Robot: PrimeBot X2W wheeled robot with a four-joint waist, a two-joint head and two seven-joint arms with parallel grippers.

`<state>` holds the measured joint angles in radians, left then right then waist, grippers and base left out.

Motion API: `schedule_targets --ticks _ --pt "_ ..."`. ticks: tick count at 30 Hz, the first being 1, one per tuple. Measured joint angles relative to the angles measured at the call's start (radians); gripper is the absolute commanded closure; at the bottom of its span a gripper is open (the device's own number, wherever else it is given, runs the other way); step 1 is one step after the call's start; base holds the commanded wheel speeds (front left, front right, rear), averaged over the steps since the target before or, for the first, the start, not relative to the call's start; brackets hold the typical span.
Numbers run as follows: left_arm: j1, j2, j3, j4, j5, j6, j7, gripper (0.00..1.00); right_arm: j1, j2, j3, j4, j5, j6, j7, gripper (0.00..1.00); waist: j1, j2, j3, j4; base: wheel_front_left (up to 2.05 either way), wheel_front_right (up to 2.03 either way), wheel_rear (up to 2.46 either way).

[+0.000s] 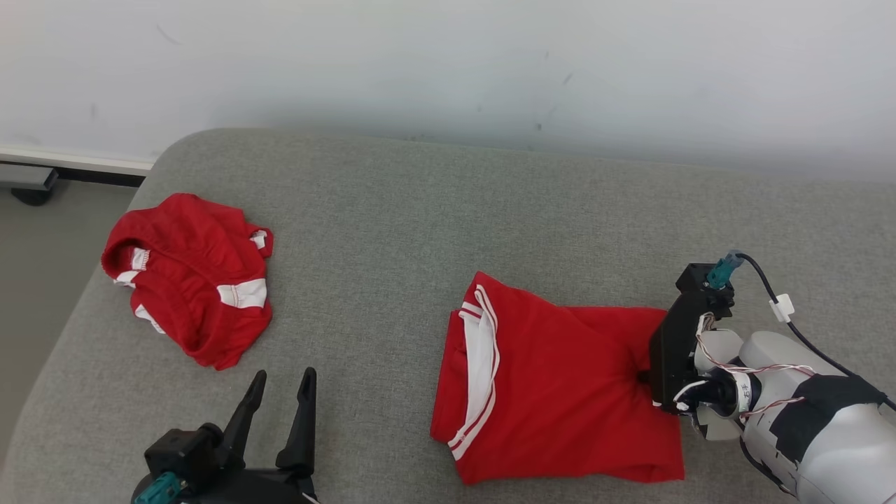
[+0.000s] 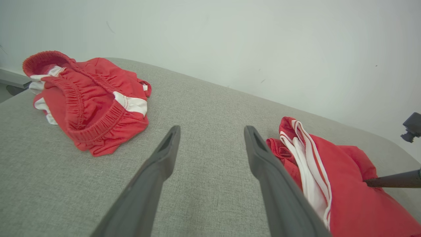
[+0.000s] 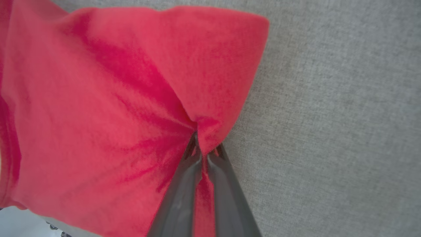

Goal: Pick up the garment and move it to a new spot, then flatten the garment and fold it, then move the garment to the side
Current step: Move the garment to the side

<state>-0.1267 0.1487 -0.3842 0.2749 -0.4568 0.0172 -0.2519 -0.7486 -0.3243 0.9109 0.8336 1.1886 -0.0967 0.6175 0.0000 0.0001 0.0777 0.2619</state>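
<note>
Right hand [image 3: 204,154] pinched shut on the red garment [image 1: 560,385] at four o'clock on the grey surface [image 1: 392,210]; left hand [image 1: 283,378] wide open, empty, at seven; second garment [image 1: 189,294] at nine.

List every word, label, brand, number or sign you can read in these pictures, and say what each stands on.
No text here can be read.
On the white band around the right wrist: dark marks, too small to read.
On the folded red garment pinched by the right gripper: white stripes, no lettering showing.
On the crumpled red garment: white patches, no lettering showing.
</note>
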Motion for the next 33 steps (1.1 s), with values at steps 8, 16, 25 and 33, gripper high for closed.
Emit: schedule_targets --ticks 8,16,25,33 --pt "0.001 0.001 0.014 0.000 0.000 0.000 0.000 0.00 -0.031 0.004 -0.001 0.009 -0.004 0.024 -0.002 1.00 0.0000 0.0000 -0.004 -0.034 0.00 0.00 0.00" --pt "0.004 0.003 0.017 0.000 0.000 -0.001 0.000 0.00 -0.097 -0.047 -0.024 0.026 -0.006 0.035 -0.012 1.00 0.0000 0.0000 -0.011 -0.075 0.00 0.00 0.00" --pt "0.020 0.008 0.014 -0.012 0.008 -0.018 0.000 0.00 -0.176 -0.097 -0.027 0.066 -0.040 0.041 -0.016 1.00 0.0000 0.0000 -0.007 -0.139 0.00 0.00 0.00" --pt "0.017 0.014 0.004 -0.031 0.019 -0.028 0.000 0.00 -0.231 -0.130 -0.024 0.107 -0.077 0.041 -0.032 1.00 0.0001 0.0000 0.030 -0.177 0.00 0.00 0.00"
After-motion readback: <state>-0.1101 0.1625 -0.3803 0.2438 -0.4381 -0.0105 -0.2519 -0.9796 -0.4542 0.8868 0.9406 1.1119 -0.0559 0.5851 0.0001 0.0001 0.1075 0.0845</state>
